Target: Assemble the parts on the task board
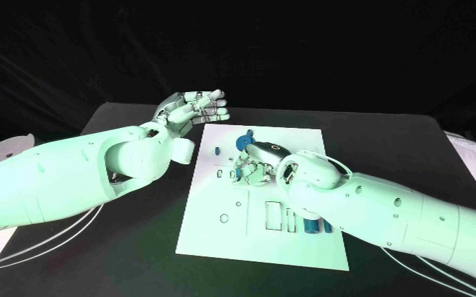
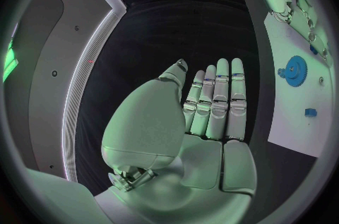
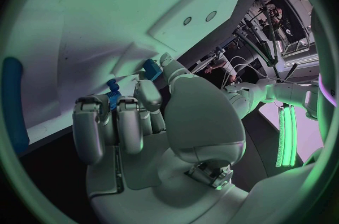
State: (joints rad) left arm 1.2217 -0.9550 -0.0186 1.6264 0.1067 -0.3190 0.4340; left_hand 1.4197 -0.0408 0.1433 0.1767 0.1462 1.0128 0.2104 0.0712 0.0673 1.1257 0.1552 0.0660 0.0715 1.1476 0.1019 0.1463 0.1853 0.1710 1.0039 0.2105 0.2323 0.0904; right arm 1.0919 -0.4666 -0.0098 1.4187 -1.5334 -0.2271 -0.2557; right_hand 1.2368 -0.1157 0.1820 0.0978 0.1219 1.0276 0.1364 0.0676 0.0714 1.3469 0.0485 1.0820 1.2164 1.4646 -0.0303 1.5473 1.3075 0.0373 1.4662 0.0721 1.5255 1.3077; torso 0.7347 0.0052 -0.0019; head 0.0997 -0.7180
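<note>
The white task board point(image 1: 263, 242) lies in the middle of the black table. My right hand point(image 1: 256, 164) is low over the board's upper middle, fingers curled down onto it. In the right wrist view its thumb and a finger point(image 3: 146, 92) close on a small blue part point(image 3: 150, 69), and another blue bit point(image 3: 112, 100) peeks out between the fingers. A blue gear point(image 1: 244, 142) stands on the board just behind that hand. My left hand point(image 1: 193, 110) is raised beside the board's far left corner, fingers straight and side by side, holding nothing.
Blue pieces point(image 1: 316, 225) lie beside empty slots near the board's front right. In the left wrist view the gear point(image 2: 293, 70) and a small blue piece point(image 2: 311, 113) show on the board point(image 2: 300, 122). Bare black table lies left of the board.
</note>
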